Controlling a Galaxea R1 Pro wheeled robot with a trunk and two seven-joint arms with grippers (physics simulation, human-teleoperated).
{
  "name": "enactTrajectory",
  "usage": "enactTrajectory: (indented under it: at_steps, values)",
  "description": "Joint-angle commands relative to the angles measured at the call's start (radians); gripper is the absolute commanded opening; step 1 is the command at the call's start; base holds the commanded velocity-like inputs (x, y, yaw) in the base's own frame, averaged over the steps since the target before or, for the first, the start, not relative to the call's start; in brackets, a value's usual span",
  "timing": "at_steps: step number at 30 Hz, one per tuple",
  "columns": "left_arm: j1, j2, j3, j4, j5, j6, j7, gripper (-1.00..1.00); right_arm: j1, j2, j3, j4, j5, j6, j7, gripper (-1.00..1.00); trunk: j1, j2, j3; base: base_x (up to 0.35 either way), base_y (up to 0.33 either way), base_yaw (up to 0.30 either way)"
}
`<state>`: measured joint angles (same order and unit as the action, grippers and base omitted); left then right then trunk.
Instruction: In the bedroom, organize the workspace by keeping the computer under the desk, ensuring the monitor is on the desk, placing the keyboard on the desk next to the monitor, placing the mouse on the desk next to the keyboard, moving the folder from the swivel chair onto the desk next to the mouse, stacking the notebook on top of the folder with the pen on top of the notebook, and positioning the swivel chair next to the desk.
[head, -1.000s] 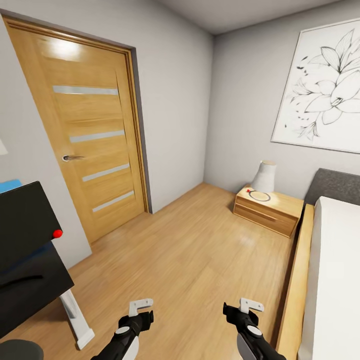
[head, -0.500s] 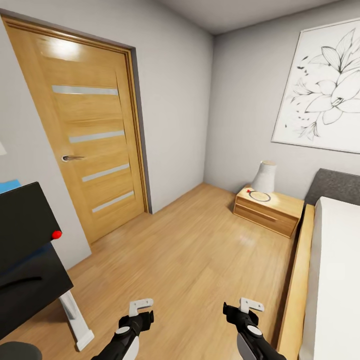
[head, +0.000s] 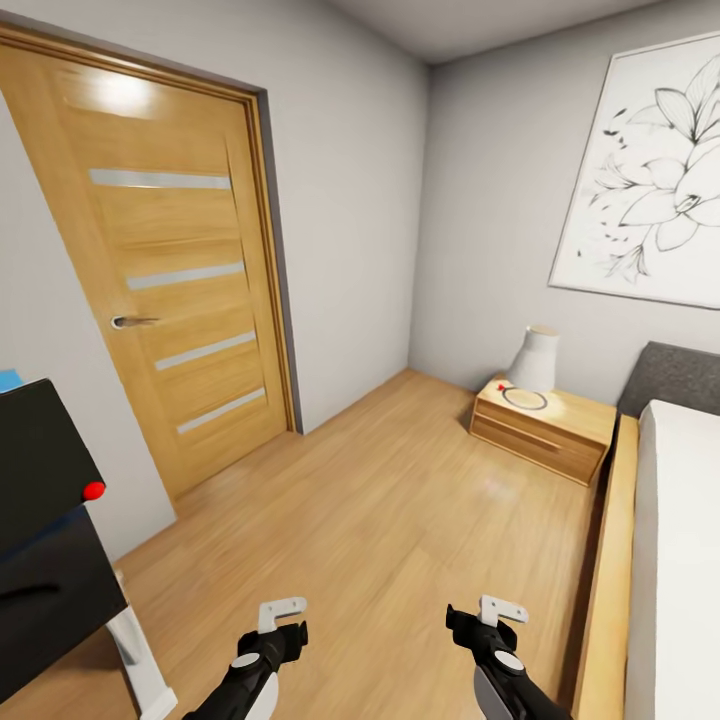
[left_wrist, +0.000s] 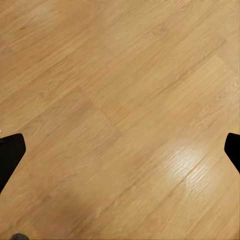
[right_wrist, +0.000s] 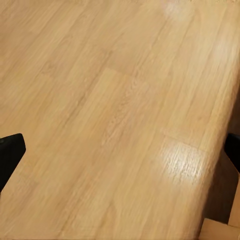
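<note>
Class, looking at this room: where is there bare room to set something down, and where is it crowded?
Bare wood floor lies between the door, the nightstand and the bed. The nightstand top is partly taken by a lamp; the black object crowds the left edge.

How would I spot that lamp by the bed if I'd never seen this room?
Start at the big flower drawing on the grey wall. Below it, a low wooden nightstand stands beside the bed. The lamp stands on the nightstand: white and cone-shaped, upright, unlike the flat dark ring lying beside it.

No legible text or labels anywhere.
</note>
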<state>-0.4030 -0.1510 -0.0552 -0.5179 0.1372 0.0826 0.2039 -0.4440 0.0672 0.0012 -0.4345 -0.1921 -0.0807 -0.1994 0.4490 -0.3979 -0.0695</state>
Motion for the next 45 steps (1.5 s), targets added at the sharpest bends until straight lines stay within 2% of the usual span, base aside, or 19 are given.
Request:
enactTrajectory:
  at_steps: [1,45]
  values:
    - [0.000,0.001,-0.006,-0.002,0.010,0.005,0.007,1.00,-0.001,0.000,0.000,0.000,-0.009,-0.005,-0.002,1.00,0.001,-0.002,-0.002,0.253,0.000,0.000]
    - [0.000,0.002,-0.005,-0.001,0.010,0.003,0.007,1.00,-0.001,0.000,0.000,0.000,-0.009,-0.004,0.000,1.00,0.001,-0.002,-0.002,0.306,0.000,0.000]
